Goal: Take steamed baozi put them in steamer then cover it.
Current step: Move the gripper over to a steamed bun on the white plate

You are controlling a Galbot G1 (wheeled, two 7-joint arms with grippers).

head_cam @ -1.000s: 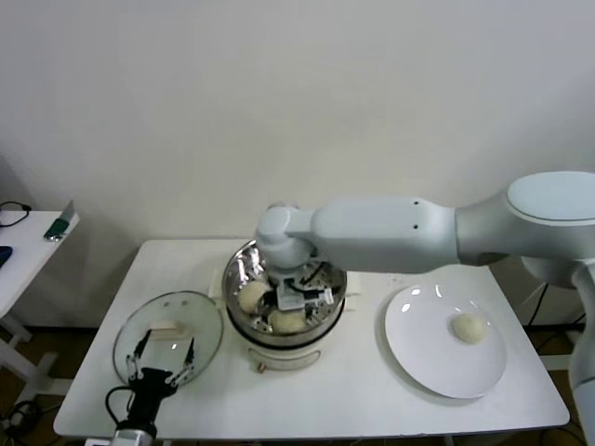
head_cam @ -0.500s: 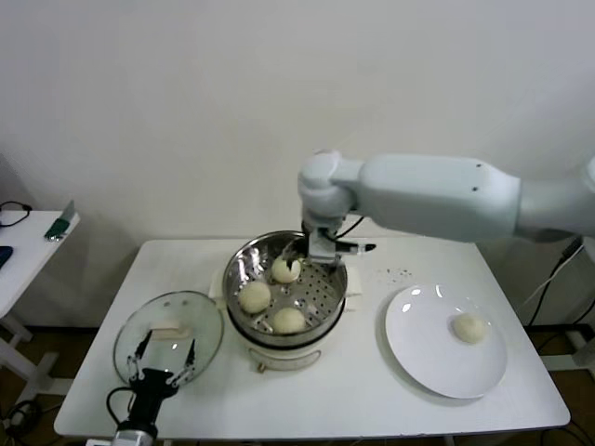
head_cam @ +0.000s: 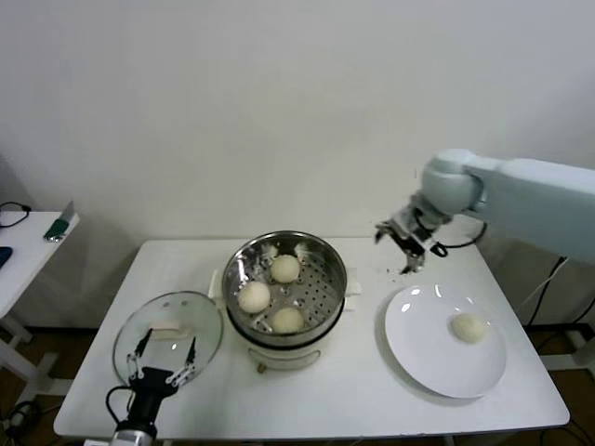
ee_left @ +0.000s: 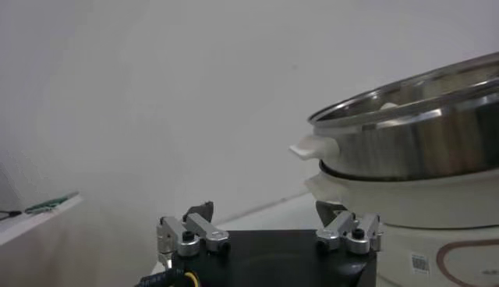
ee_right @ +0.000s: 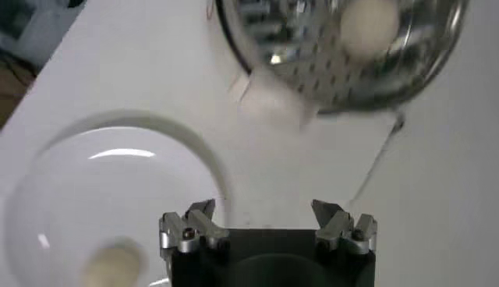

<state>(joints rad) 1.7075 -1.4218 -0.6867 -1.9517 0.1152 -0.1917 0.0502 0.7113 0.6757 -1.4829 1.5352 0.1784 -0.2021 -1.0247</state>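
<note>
The steamer (head_cam: 284, 288) is a round, shiny steel basket with a perforated floor, upright on a white pot base at the middle of the table (head_cam: 363, 390). Three cream-white baozi (head_cam: 284, 268) lie inside it, apart from each other. A fourth bun (head_cam: 469, 327) lies on the white plate (head_cam: 418, 353) to the steamer's right. The cover (head_cam: 168, 333), clear glass with a metal rim and cream bar handle, lies flat on the table just left of the steamer.

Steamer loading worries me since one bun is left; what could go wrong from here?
The last bun lies loose on the smooth plate, so the open right gripper could nudge it away. Three buns already fill only part of the steamer, leaving room for it. The lid lies beside the left gripper, unhandled yet.
</note>
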